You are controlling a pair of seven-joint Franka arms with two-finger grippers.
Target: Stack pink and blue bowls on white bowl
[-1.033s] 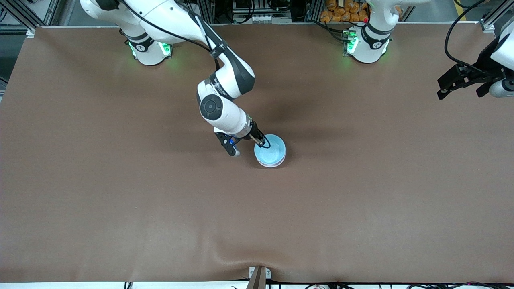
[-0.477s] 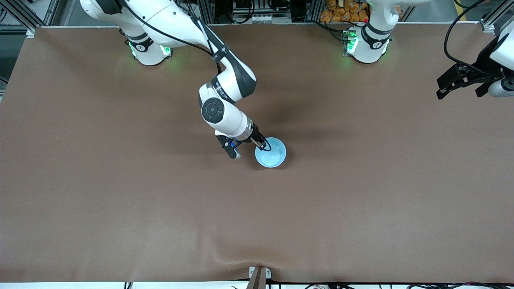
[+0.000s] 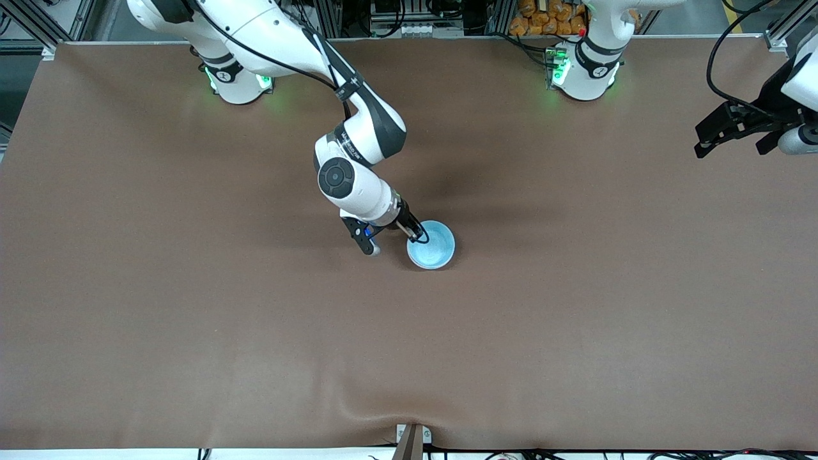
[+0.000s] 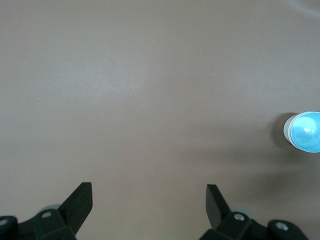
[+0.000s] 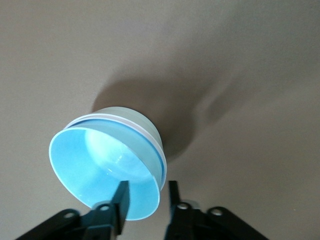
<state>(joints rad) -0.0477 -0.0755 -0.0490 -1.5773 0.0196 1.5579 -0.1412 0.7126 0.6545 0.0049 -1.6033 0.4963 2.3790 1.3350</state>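
Observation:
The light blue bowl (image 3: 432,245) sits nested on top of a stack at the table's middle. In the right wrist view the blue bowl (image 5: 107,165) has a thin white rim (image 5: 131,124) and a pale outer wall under it; I cannot make out the pink bowl. My right gripper (image 3: 418,235) is low at the stack and open (image 5: 147,192), with one finger inside the blue bowl and one outside its rim, a gap showing at the outer finger. My left gripper (image 3: 730,145) waits open and empty (image 4: 149,200) over the left arm's end of the table.
The brown table cover (image 3: 575,319) is bare around the stack. The left wrist view shows the stack (image 4: 305,132) small and far off. A metal bracket (image 3: 412,441) sits at the table edge nearest the front camera.
The blue bowl has gone down into the stack; the paler rim below it no longer shows in the front view. The right wrist has shifted slightly. The left arm has not moved.

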